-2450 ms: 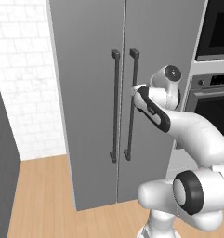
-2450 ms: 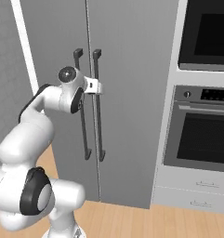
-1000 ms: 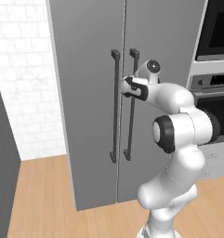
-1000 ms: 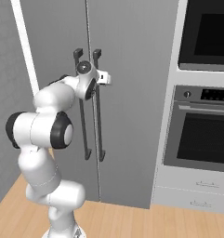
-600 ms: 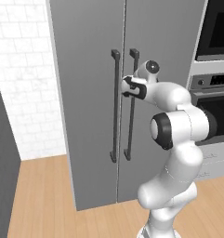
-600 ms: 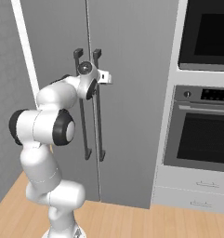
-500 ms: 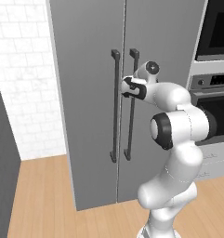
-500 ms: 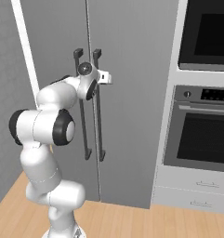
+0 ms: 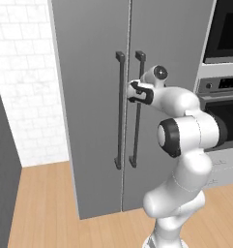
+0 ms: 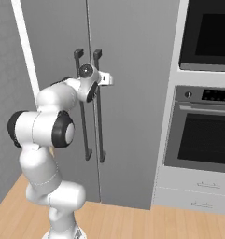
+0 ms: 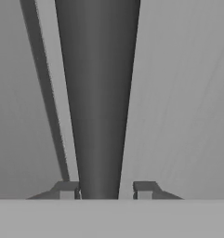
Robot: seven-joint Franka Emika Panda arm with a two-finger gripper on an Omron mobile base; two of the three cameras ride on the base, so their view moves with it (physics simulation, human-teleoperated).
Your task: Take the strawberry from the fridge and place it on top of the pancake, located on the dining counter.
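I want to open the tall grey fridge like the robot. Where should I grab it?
Grab the right door's long dark bar handle on its upper part, straight from the front. It stands off the flat tall grey fridge, so the claw fits around it.

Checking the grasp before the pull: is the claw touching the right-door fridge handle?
Cannot tell. In the hand view the handle sits between the fingertips; one looks flush against it, the other shows a thin pale gap. The claw is too small in the left base view to settle it.
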